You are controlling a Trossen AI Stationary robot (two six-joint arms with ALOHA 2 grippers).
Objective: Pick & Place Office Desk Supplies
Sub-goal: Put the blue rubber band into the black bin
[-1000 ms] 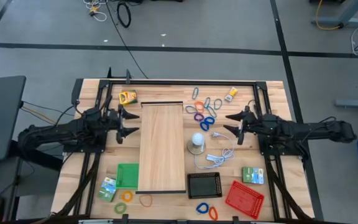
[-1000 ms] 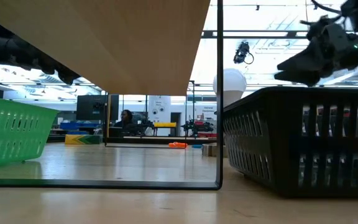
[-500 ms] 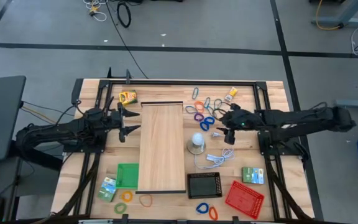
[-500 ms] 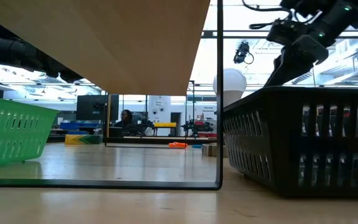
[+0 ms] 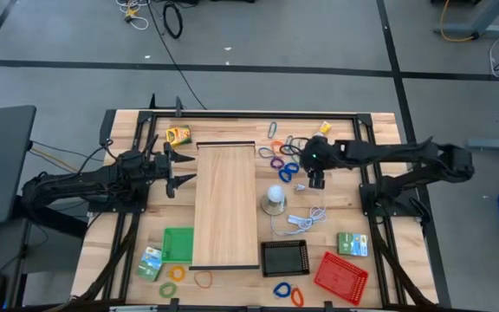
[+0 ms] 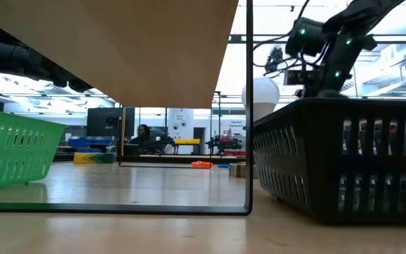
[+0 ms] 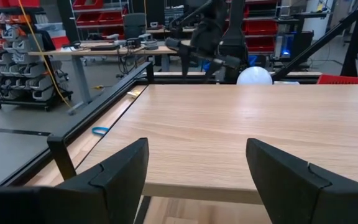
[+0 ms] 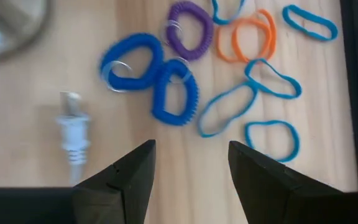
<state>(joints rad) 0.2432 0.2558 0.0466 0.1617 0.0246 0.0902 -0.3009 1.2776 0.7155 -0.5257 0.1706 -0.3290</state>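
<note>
Coiled loops: two blue (image 8: 149, 79) and one purple (image 8: 189, 30), lying side by side on the desk (image 5: 379, 173), right of the long wooden board (image 5: 226, 204) in the high view.
Thin bands: one orange (image 8: 252, 36) and several light blue (image 8: 227, 109), flat on the desk, just beside the coiled loops, some overlapping.
Right gripper (image 8: 188, 167): hanging above the loop cluster, pointing down at it; fingers (image 8: 118, 177) spread apart, pinching nothing, not touching any loop.
White plug (image 8: 71, 132): on the desk near the blue coiled loops, with its white cable (image 5: 306, 218) further toward the near edge.
White round object (image 5: 274, 195): on a grey base, between the board and the right gripper.
Other supplies: yellow box (image 5: 178, 134) at the far left of the board; green box (image 5: 352, 243) near the right edge; green box (image 5: 151, 262) and loops (image 5: 173, 281) at the near left; a blue and an orange-red loop at the near edge.
Trays: green (image 5: 178, 243), black (image 5: 284, 257) and red (image 5: 340, 276), along the near side of the desk.
Left gripper (image 7: 197, 165): waiting at the left side of the board, level with its surface; fingers (image 7: 114, 174) spread wide, holding nothing.
Room behind: a person (image 6: 144, 132) far away in the low view.
</note>
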